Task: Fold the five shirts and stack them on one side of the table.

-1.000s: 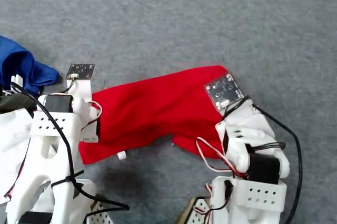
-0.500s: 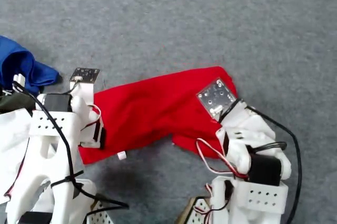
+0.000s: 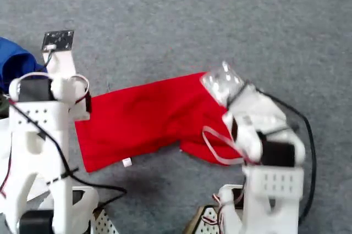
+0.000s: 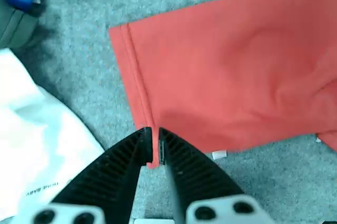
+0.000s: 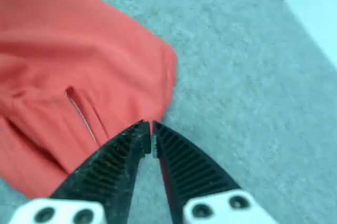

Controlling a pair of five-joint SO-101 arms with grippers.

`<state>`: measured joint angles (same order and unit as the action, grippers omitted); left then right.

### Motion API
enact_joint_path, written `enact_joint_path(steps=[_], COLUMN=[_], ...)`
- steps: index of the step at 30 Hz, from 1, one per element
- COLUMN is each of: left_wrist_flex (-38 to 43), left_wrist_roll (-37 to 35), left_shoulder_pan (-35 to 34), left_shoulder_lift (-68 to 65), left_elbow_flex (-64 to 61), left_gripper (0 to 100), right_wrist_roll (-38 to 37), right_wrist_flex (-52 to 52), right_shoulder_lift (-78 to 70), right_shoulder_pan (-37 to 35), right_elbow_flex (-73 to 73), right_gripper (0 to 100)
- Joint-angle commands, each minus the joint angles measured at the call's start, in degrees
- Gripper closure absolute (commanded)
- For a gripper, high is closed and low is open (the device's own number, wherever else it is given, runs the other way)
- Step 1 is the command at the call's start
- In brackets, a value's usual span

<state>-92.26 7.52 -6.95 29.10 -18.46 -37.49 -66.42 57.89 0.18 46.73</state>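
The blue shirt [image 3: 12, 68] is seen bunched up well to the left of the red shirt [image 3: 146, 118], on the grey tabletop [image 3: 220, 25]. An olive cloth [image 4: 15, 24] and a white cloth [image 4: 37, 145] are also found left of the red shirt's left hem, near it but not touching.

The left end effector [image 4: 155, 146] is placed at the red shirt's left hem. Its jaws are closed down to a thin slit, w/ nothing btwn them.

The red shirt itself is laid out as a long band across the middle of the tabletop, slanted away from the arms toward its right end. A small white tag [image 3: 127, 162] is seen at its near edge.

The right end effector [image 5: 151, 139] is set at the red shirt's far right corner. Its jaws are likewise all but closed, w/ nothing btwn them.
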Motion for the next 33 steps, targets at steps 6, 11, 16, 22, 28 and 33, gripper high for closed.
enact_joint_path(steps=[6,11,16,22,28,33], left_wrist_flex=[9.0,15.3,21.1,29.8,31.0,30.5], left_wrist_roll=[-9.1,-12.4,-12.5,-17.0,-16.8,-16.8], left_shoulder_pan=[-0.6,-0.9,-2.0,-7.5,-9.3,-9.9], left_shoulder_lift=[-16.3,-31.1,-41.5,-44.1,-46.1,-45.8], left_elbow_flex=[4.7,4.9,4.9,4.8,4.9,7.6], left_gripper=[98,98,98,98,98,98], right_wrist_roll=[6.8,10.1,11.5,11.6,11.5,11.3], right_wrist_flex=[8.4,5.2,0.5,-1.5,-7.7,-15.4], right_shoulder_lift=[-37.2,-58.7,-75.8,-92.4,-103.6,-109.0], right_shoulder_pan=[-5.3,-5.9,-5.3,-2.6,-0.5,-0.4], right_elbow_flex=[-21.8,-37.7,-52.0,-66.9,-83.1,-97.6], right_gripper=[99.5,99.5,99.5,99.5,99.5,99.5])
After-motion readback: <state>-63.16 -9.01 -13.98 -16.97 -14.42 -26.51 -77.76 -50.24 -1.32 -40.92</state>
